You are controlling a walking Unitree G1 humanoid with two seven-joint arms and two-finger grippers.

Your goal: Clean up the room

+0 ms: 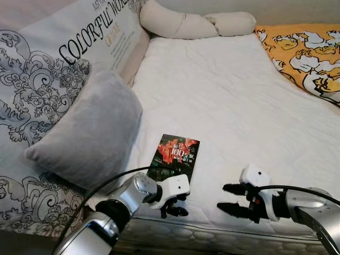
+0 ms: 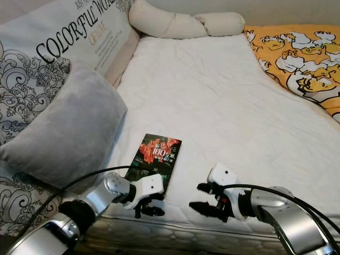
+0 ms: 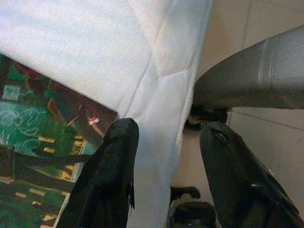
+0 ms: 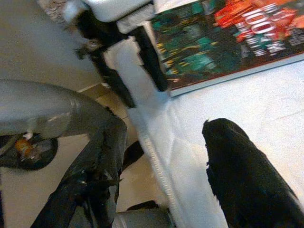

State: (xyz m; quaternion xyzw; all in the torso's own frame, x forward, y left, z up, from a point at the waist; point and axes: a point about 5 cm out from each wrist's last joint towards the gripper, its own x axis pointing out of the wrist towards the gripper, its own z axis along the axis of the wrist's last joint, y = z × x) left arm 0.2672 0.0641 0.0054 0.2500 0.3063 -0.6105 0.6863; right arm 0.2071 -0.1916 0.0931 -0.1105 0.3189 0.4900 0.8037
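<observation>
Lying flat near the front edge of the white quilted bed (image 1: pixel 228 101) is a dark paperback book with a red-and-green cover (image 1: pixel 173 156), just beside a grey velvety cushion (image 1: pixel 87 127). Left pincer (image 1: pixel 176 204) sits at the book's near corner, fingers spread over the mattress edge. Right pincer (image 1: pixel 230 198) hovers nearby, pointing left toward the book, spread too, gripping nothing.
</observation>
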